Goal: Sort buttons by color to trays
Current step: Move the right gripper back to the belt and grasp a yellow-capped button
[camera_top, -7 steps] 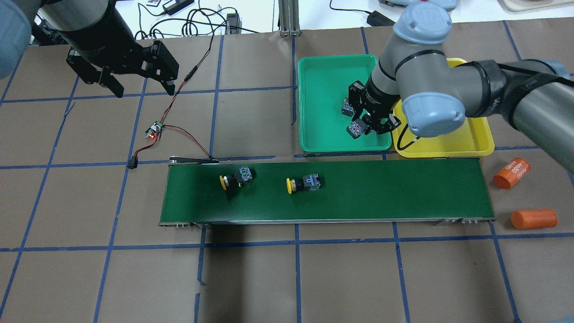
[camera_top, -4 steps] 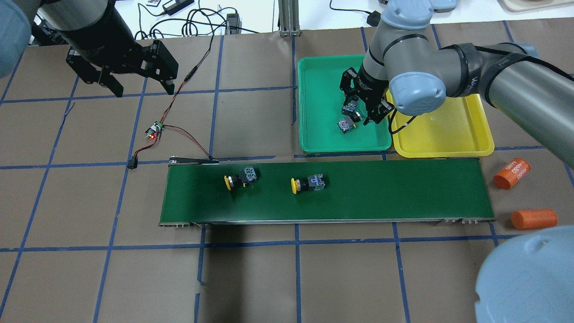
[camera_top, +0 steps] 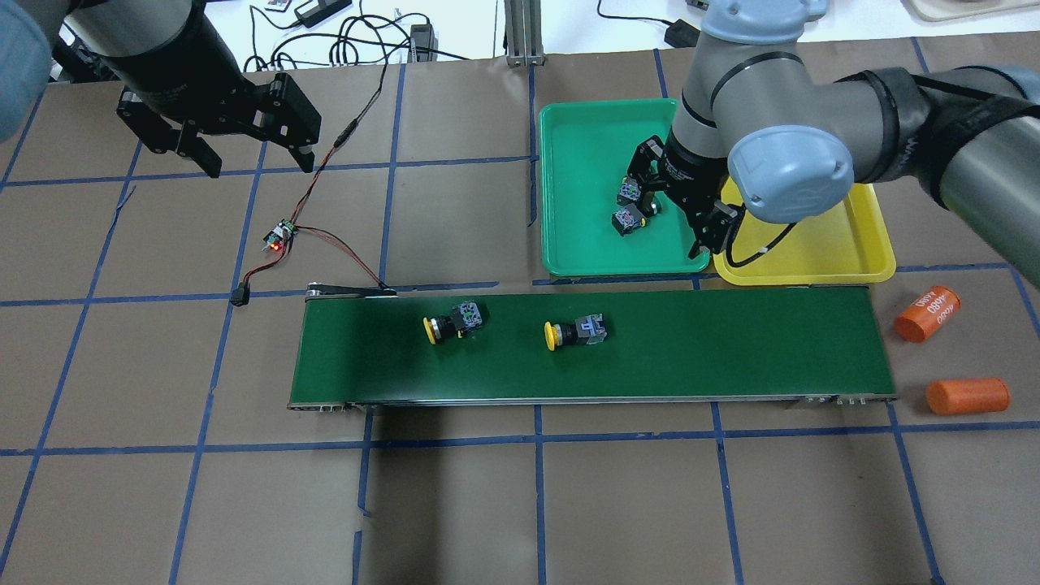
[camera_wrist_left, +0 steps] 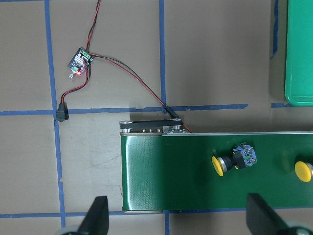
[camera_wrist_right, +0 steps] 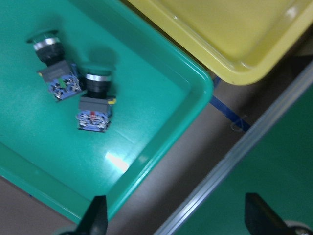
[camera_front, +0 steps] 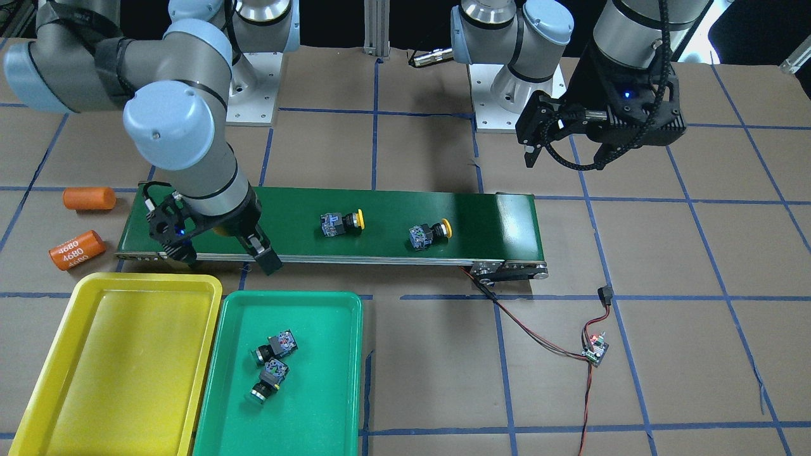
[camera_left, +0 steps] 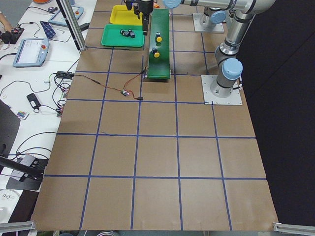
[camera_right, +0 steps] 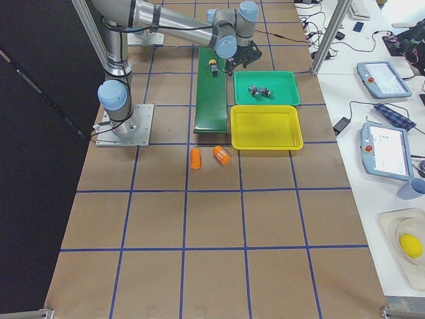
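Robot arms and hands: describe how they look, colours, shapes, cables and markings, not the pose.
The right arm and left arm are silver-grey tubes with pale-blue round joint caps; the right arm also has black bands. The left hand and right hand are black, blocky and two-fingered, each mount showing a small blue light. A black cable loops at each wrist.

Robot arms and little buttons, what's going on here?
The robot is sorting buttons by color. Two green buttons lie in the green tray, and the right gripper hangs open and empty over that tray's corner. Two yellow buttons sit on the dark conveyor belt; none is in the yellow tray yet. The left gripper hovers open near the belt's end.
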`<control>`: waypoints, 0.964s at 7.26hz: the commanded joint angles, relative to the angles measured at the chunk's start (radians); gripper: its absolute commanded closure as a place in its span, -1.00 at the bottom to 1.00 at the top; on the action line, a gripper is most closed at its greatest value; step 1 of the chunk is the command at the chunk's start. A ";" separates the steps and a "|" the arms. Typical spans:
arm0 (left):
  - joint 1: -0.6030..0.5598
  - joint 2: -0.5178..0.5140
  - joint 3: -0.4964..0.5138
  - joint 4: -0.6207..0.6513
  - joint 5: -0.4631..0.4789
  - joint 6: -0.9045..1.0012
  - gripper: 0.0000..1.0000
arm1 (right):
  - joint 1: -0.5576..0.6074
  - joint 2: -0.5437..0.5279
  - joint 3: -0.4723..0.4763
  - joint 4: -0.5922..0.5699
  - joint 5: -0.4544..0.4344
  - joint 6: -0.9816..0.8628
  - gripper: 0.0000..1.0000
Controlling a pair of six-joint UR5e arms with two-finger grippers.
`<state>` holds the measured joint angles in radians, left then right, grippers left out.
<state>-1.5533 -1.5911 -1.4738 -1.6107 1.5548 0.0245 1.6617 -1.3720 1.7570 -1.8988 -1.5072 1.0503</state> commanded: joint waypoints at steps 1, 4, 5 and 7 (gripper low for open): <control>-0.001 0.002 -0.003 0.000 0.001 -0.001 -1.00 | 0.035 -0.079 0.177 -0.120 0.037 0.089 -1.00; -0.001 0.003 -0.005 0.002 0.001 -0.003 -1.00 | 0.101 -0.052 0.205 -0.164 0.051 0.187 -0.98; -0.001 0.002 -0.005 0.002 0.001 -0.003 -1.00 | 0.102 -0.050 0.217 -0.163 0.053 0.244 -1.00; -0.001 0.002 -0.005 0.002 0.001 -0.003 -1.00 | 0.102 -0.047 0.265 -0.164 0.036 0.238 -0.88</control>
<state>-1.5539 -1.5890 -1.4781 -1.6091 1.5555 0.0215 1.7631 -1.4211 1.9954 -2.0626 -1.4589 1.2850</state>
